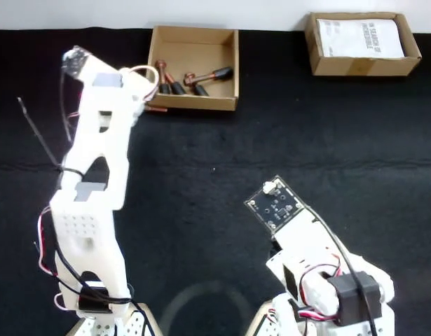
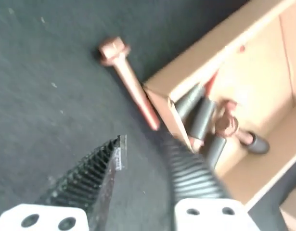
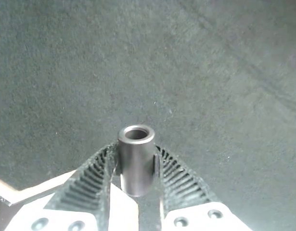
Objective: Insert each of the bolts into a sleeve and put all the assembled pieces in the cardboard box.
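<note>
While the right jaws pinch a dark sleeve (image 3: 136, 159) upright, its open bore facing the wrist, the left jaws stand spread and empty just outside the near corner of the cardboard box (image 1: 201, 103). Just beyond their tips a copper bolt (image 2: 128, 82) lies flat on the worktop (image 2: 51, 106). Its shank end is against or just beside that box corner and its head points away from the box. Inside the box lie several finished pieces (image 2: 205, 120), bolts already seated in sleeves. The right arm holds its sleeve well apart from the box, on the near side.

The step in hand looks like picking up this loose bolt. The shank runs roughly in line with the gap between the left jaws, so they could come down astride it. One of them hangs over the box corner, though, and may catch the cardboard. Gripping nearer the head, away from the box wall, would leave the shank end free to enter the sleeve. The sleeve should stay steady, bore presented squarely.
</note>
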You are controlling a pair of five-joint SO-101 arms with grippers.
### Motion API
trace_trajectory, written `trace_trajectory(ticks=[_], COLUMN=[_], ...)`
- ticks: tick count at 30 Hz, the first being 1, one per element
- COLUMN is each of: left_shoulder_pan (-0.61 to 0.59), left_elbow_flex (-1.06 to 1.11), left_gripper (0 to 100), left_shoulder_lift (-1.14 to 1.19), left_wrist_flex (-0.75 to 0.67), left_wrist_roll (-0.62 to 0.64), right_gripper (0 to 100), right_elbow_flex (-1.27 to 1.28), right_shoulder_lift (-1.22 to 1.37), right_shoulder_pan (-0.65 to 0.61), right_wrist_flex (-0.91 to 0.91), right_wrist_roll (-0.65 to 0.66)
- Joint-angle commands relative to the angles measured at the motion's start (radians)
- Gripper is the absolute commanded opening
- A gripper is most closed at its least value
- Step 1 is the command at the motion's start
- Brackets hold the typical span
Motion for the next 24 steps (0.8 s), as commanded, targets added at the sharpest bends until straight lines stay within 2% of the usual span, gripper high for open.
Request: trace_trajectory(ticks=[1, 7, 17, 24], left_shoulder_pan=[0.015, -0.03, -0.061, -0.059], left_elbow_flex=[-0.041, -0.044, -0.045, -0.045], left_gripper=[24, 18, 18, 18], left_shoulder_lift=[-0.012, 0.038, 0.142, 0.142], left_wrist_flex=[0.008, -0.032, -0.08, -0.196], left_wrist_roll=[0.049, 0.061, 0.063, 0.057], right_gripper=[0.8, 0.8, 0.8, 0.8], right_elbow_flex=[-0.001, 0.001, 0.001, 0.001], right_shoulder_lift=[-0.013, -0.013, -0.008, -0.007], right_shoulder_pan=[0.012, 0.01, 0.01, 0.007], right_wrist_flex=[0.008, 0.007, 0.005, 0.002], right_wrist_roll=[-0.003, -0.002, -0.002, 0.0])
